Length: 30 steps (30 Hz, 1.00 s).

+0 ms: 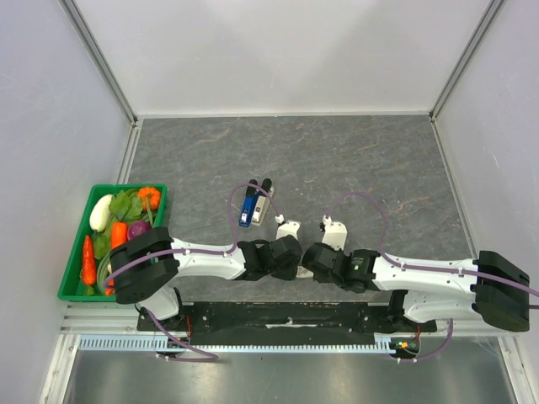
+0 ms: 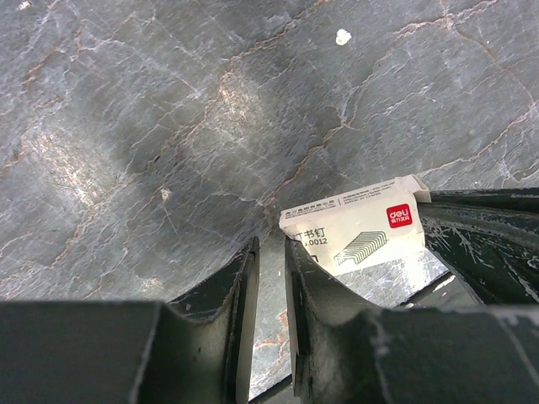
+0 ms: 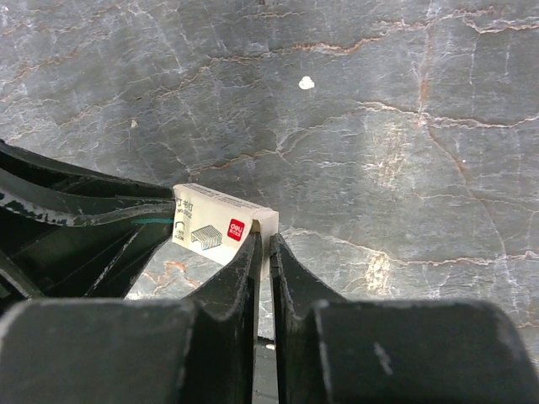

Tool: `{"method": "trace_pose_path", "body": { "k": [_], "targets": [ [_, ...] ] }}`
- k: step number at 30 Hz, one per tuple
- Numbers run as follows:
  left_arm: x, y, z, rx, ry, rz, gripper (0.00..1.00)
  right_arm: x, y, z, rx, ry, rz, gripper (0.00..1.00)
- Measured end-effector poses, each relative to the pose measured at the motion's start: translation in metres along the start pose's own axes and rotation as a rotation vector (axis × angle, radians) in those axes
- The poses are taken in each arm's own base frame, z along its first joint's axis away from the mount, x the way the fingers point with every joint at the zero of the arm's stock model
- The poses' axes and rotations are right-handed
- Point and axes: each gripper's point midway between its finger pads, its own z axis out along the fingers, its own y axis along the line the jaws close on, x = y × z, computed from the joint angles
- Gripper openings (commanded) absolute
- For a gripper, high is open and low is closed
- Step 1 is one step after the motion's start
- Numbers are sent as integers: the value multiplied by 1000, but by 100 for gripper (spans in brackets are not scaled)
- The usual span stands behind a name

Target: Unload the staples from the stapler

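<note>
Staple box [image 2: 354, 231] partly hidden behind left fingers [image 2: 320, 295].

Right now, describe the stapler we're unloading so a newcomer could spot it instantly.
On the grey stone-patterned table, start at the green crate on the left edge and look right, to near mid-table, where two staplers lie side by side. The stapler is the right-hand one of the pair. It is slim and cream-coloured, unlike the blue stapler next to it.

The stapler [image 1: 262, 204], slim and cream-coloured with a black end cap, is lying on the counter [image 1: 362, 160], just nine o'clock of its centre. Its black cap is pointing toward roughly one o'clock.
</note>
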Motion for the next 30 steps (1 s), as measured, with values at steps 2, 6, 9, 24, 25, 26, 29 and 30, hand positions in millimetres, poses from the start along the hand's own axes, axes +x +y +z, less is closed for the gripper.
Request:
{"method": "trace_pose_path", "body": {
  "k": [2,6,9,24,25,26,29,30],
  "targets": [
    [0,0,0,0,0,1,27,0,-1,2,8,-2,-4,17],
    [0,0,0,-1,-1,1,27,4,-5,6,34,6,-16,18],
    [0,0,0,1,-2,1,27,6,-8,8,52,10,-24,18],
    [2,-10,3,29,3,0,26,-5,-15,-2,61,-37,8,21],
    [2,-11,3,31,3,0,26,-5,-16,-2,65,-37,8,21],
    [3,-11,3,33,5,1,26,-5,-17,-2,69,-37,8,22],
    [2,-13,4,35,5,2,26,-4,-19,-3,77,-33,5,22],
    [2,-13,4,35,7,2,26,-3,-20,-2,79,-32,4,23]
  ]
}}
